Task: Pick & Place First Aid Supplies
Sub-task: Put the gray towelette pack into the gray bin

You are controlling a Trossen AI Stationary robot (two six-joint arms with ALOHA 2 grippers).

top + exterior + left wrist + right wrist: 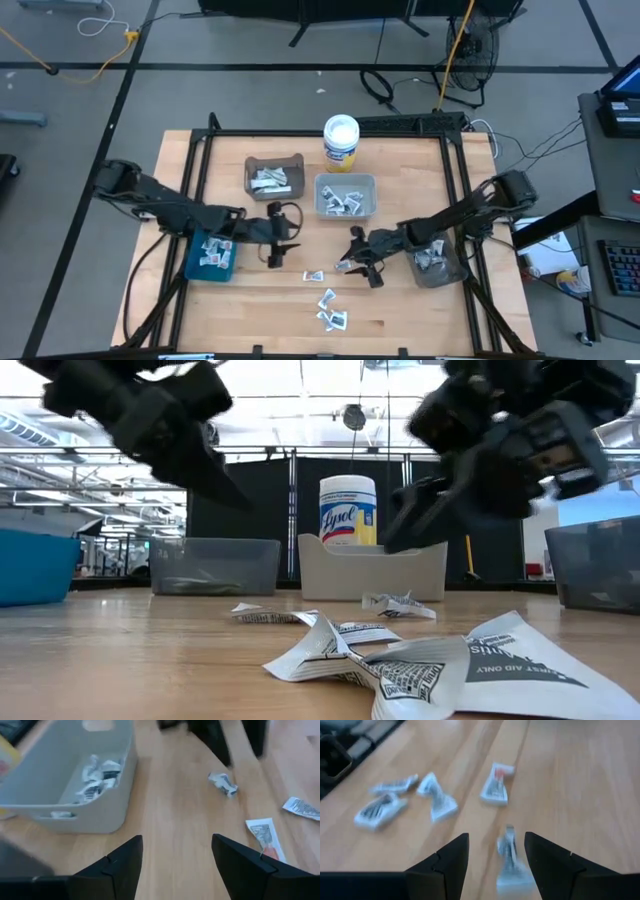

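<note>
- Blue bin lies just in front of the left claw's arm, with packets inside.
- Left claw hangs over bare table between the blue bin and the grey bin, fingers spread wide, nothing between them.
- Brown bin sits beyond it, holding packets.
- Grey bin lies ahead of the left claw, packets inside; the tub stands behind it.
- Loose packets lie on the table between and in front of both claws.
- Right claw is low over the table, fingers partly apart around a crumpled packet; whether it is gripped, I cannot tell.
- Dark bin sits under the right arm, holding packets.
</note>
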